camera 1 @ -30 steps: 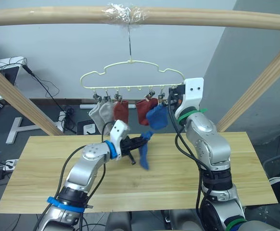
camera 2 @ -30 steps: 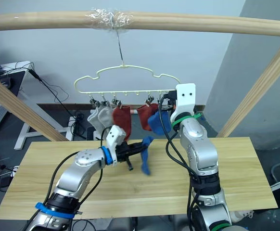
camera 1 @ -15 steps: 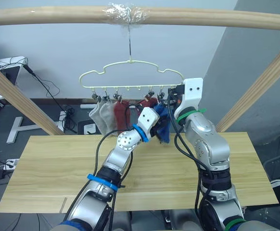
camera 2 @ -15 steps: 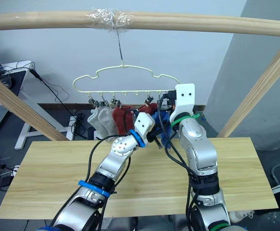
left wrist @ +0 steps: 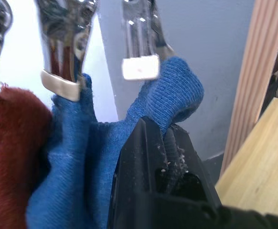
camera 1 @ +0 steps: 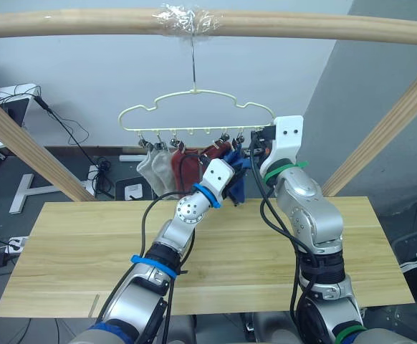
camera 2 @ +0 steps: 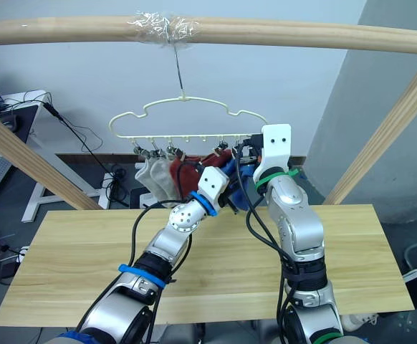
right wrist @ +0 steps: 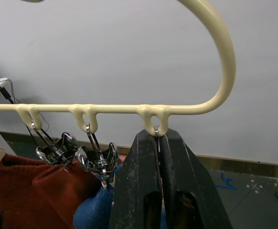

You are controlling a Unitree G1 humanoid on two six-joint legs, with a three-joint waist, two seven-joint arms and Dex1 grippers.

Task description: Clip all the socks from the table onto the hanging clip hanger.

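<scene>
1. The clip hanger (camera 1: 194,115) is hung by its metal hook from a round wooden pole (camera 1: 65,23) that runs across the top of the head views, with a wad of clear tape wrapped around the pole at the hook.

2. Along the hanger's lower bar a row of small silver clips is seen. Two light grey socks (camera 1: 152,166) are clipped toward the robot's left end, with rust-red socks (camera 1: 178,163) beside them toward the middle.

3. A blue sock (left wrist: 65,157) is seen hanging from a clip with a pale pad in the left wrist view, just beside a rust-red one.

4. The left gripper (left wrist: 170,143) is raised up to the clips near the hanger's right end. Its two black fingers are closed narrowly on a second blue sock (left wrist: 175,93), whose bunched cuff is held right at the pale pad of the neighbouring clip; whether the clip has gripped the fabric cannot be told.

5. The right gripper (right wrist: 158,143) is raised at the right end of the hanger. Its fingers are pressed together around the last clip, just under the small loop on the pale-yellow bar.

6. The table (camera 1: 65,244) of light wood planks lies below both arms, well apart from the hanging socks.

7. Cables and a white stand are seen on the dark floor behind the table.
</scene>
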